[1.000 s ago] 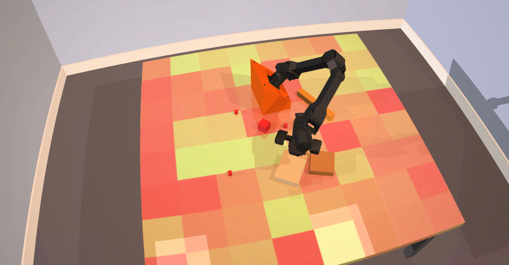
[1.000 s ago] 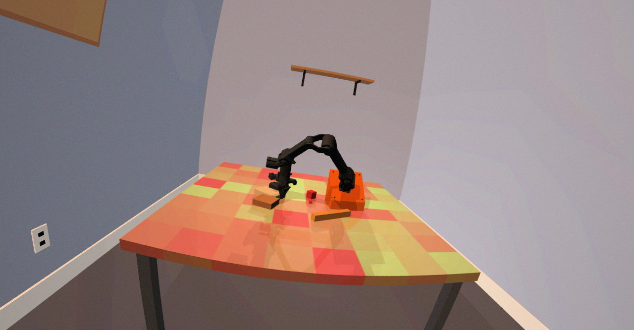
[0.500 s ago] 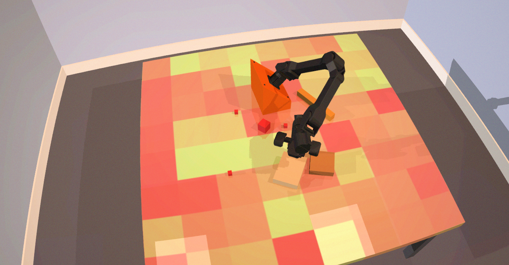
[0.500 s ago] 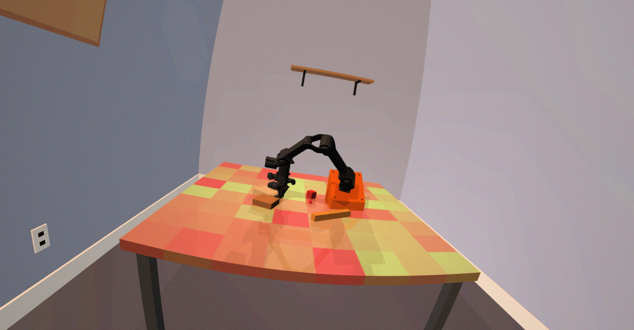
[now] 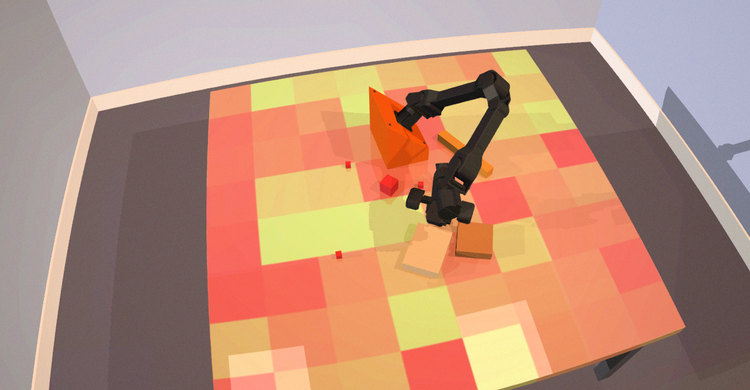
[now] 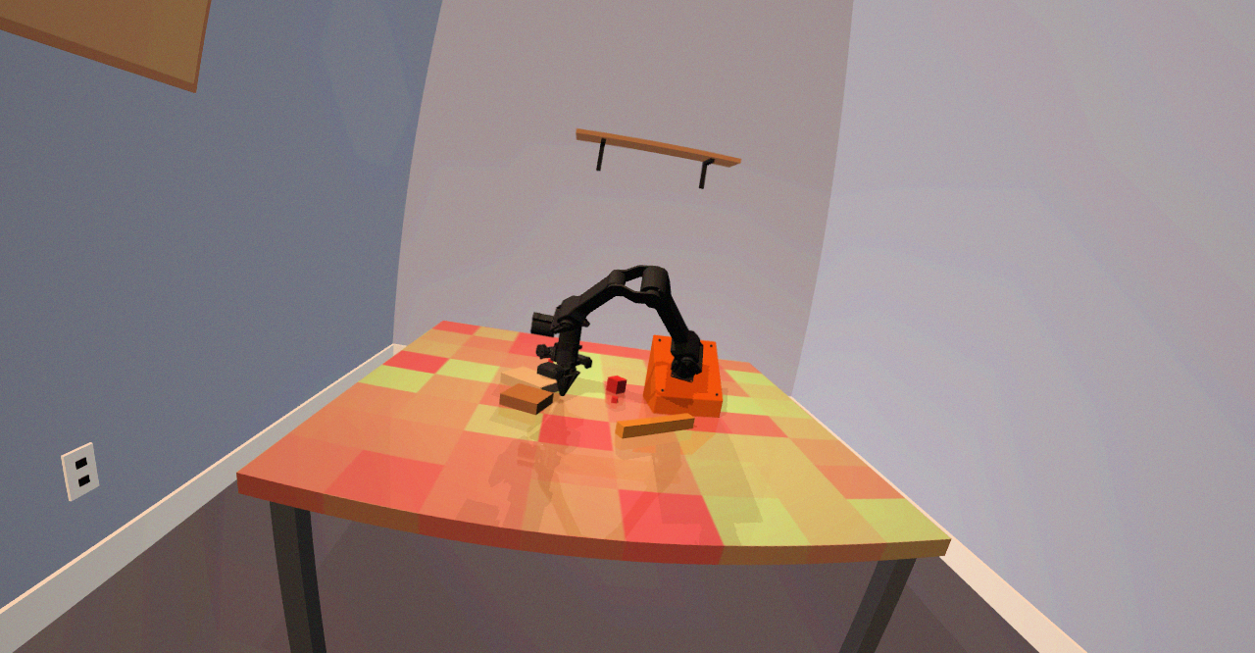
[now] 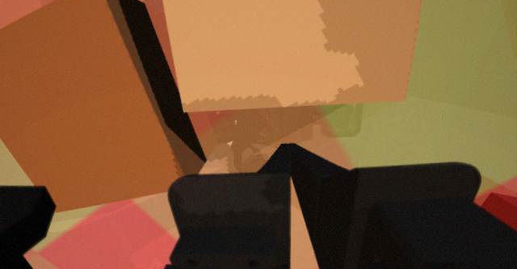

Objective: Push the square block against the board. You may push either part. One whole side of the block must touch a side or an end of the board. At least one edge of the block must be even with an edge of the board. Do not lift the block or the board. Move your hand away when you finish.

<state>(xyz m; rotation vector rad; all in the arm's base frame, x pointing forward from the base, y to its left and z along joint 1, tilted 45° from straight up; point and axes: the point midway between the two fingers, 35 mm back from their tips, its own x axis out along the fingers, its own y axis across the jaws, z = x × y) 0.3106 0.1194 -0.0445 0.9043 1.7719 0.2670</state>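
The square block [image 5: 474,239] [image 6: 525,400] [image 7: 85,111] is orange-brown and lies flat. The board [image 5: 429,249] [image 6: 519,376] [image 7: 258,39] is light tan, longer than wide, and lies flat beside it, turned at an angle to it. A wedge-shaped gap between their facing sides is narrow near my gripper and widens away from it. I cannot tell whether the board's near corner touches the block. My gripper [image 6: 563,390] [image 7: 287,149] is shut and empty, low by the board's near end. The wrist view shows table between the fingertips and that end; contact is not clear.
A thin orange bar [image 5: 448,142] [image 6: 653,426] lies beside the arm. A red cube [image 5: 389,185] [image 6: 616,383] and several tiny red cubes, one [image 5: 338,254] further off, lie on the table. The orange arm base [image 5: 390,149] [image 6: 658,390] stands behind the red cube.
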